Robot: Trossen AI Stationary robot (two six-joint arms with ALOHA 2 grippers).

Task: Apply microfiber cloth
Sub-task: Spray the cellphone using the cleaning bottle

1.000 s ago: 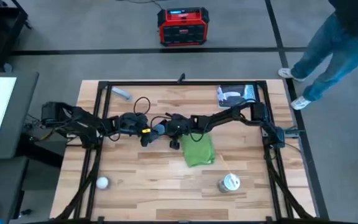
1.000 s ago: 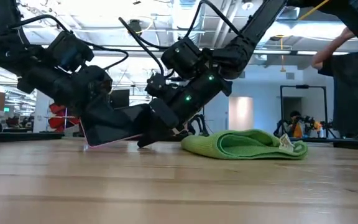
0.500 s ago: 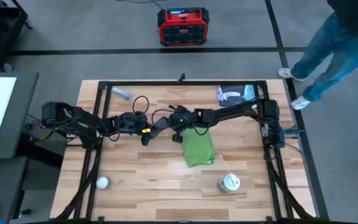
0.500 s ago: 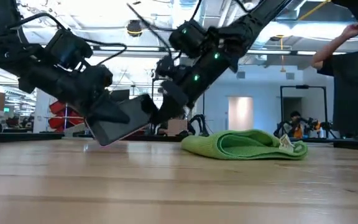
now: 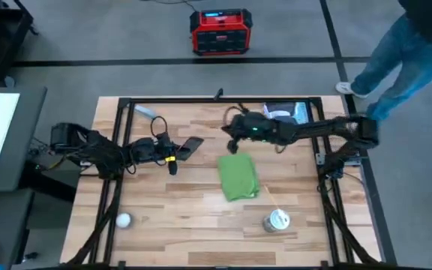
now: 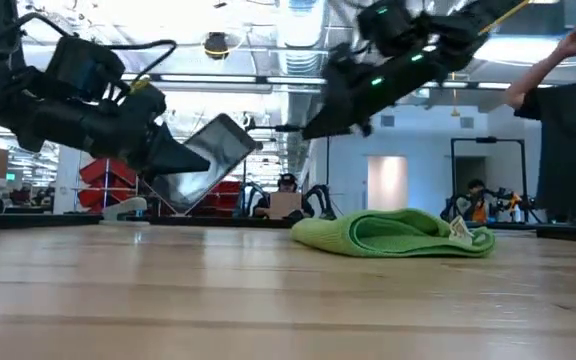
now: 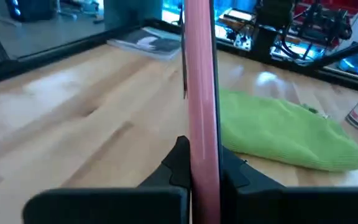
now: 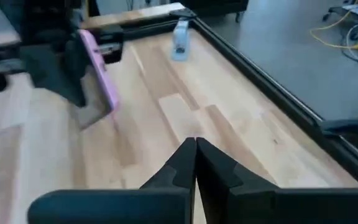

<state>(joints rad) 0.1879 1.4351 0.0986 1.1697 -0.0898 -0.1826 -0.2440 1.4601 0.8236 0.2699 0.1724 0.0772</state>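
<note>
bare wood around microfiber cloth (image 5: 238,177), tin (image 5: 277,220) near its corner

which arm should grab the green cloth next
Right. The right gripper is empty, jaws shut, above the table beside the microfiber cloth; the left gripper is busy holding the phone.

Person (image 5: 411,52) cut off by the high view's top and right edges, legs and part of the torso showing, right arm (image 6: 398,60) smeared with blur in the low view, phone (image 7: 201,106) seen edge-on from the left wrist, its screen hidden, its upper end cropped away.
</note>
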